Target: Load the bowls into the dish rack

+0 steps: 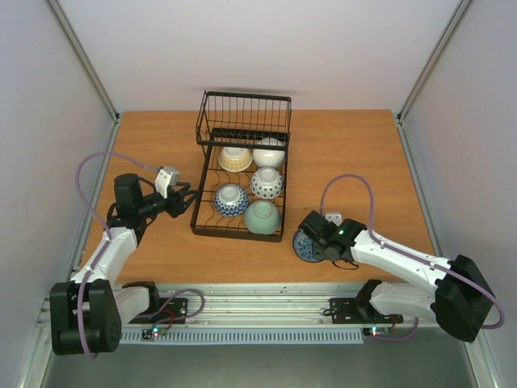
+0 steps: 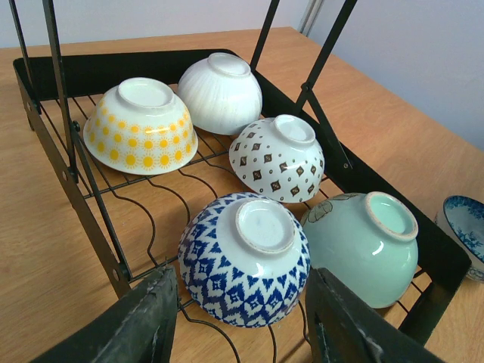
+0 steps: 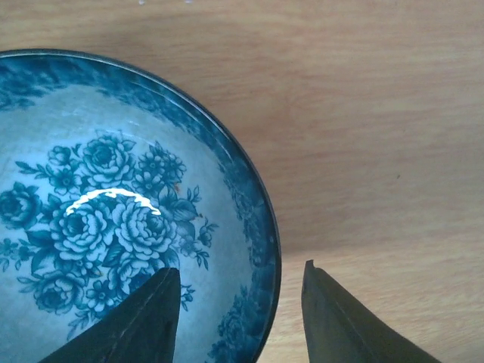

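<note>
Spread right jaws straddle the rim of the blue bowl point(image 3: 113, 219); left jaws gape empty.

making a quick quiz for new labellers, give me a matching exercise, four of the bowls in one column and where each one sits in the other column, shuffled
Bowls
1. yellow-flowered bowl
2. pale green bowl
3. blue rose bowl
4. white ribbed bowl

Places (as the top camera sees them)
a. upright on the table, outside the rack
b. upside down, near right corner of the rack
c. upside down, far row of the rack, left side
d. upside down, far row of the rack, right side

Pairs: 1-c, 2-b, 3-a, 4-d
</note>
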Controlling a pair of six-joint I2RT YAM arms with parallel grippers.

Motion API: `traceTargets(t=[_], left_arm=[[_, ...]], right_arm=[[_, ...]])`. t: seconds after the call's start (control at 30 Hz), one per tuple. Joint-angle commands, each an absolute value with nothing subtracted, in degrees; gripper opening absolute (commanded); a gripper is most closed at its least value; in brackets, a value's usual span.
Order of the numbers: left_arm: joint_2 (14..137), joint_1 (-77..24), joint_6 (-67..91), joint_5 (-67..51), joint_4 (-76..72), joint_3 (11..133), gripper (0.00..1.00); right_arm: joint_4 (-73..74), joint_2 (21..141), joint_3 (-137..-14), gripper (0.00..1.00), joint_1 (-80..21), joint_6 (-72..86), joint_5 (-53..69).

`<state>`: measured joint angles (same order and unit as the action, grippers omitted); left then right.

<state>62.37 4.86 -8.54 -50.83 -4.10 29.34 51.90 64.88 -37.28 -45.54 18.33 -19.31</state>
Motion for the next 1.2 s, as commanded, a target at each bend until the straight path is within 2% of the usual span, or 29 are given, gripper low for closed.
traceTargets(t=[0.0, 0.13, 0.3, 0.5, 0.7, 0.93, 1.17], left_arm=[[63.0, 5.1, -9.1, -51.6, -6.5, 29.3, 0.48], [63.0, 5.1, -9.1, -51.6, -6.6, 29.4, 0.48], [63.1, 5.1, -9.0, -51.8, -6.4, 29.4, 0.48], [64.0, 5.0, -9.0, -52.6, -4.2, 30.8, 0.49], [67.0, 5.1, -10.9, -56.4, 1.7, 33.6, 0.49], [68.9, 4.8, -17.1, -64.0, 11.7, 36.9, 0.49], [68.7, 3.6, -21.9, -66.0, 18.2, 38.6, 0.48]], right_arm=[[48.7, 65.5, -35.8, 0.39, -45.2, 20.6, -17.5], [48.4, 65.6, -35.3, 0.25, -45.2, 20.7, -17.5], [49.3, 64.7, -35.6, 0.02, -45.2, 21.1, -17.8], [52.9, 60.1, -37.7, 0.01, -45.5, 20.7, -20.4], [51.5, 55.4, -45.4, 0.01, -45.8, 14.2, -20.6], [44.4, 66.6, -58.4, 0.01, -47.1, 5.4, -20.4], [41.0, 80.7, -70.7, 0.01, -49.3, -1.2, -20.6]])
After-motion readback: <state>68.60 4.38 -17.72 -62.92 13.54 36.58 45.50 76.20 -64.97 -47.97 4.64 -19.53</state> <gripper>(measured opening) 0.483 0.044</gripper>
